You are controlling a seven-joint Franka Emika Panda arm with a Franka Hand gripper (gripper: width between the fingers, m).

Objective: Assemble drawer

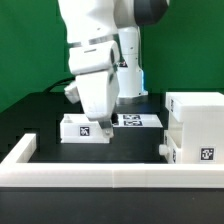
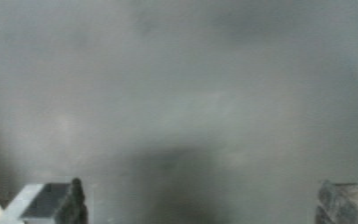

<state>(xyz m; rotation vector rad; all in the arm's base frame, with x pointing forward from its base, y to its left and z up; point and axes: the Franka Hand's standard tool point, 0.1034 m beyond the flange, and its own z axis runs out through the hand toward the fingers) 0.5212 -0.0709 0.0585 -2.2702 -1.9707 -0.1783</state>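
While the tool (image 2: 197,200) hangs spread wide over the black desk (image 2: 176,90), the white drawer box (image 1: 195,115) sits at three o'clock in the exterior view, a smaller tagged drawer part (image 1: 84,128) at eight

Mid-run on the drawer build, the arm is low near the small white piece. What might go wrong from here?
1. The wrist view shows only bare table between the fingers of the open gripper, so closing now would likely grab nothing.
2. In the exterior view the gripper hangs close by the small white piece; a sideways move could knock it askew.
3. The marker board lies close to that piece; a push might slide the piece onto it.
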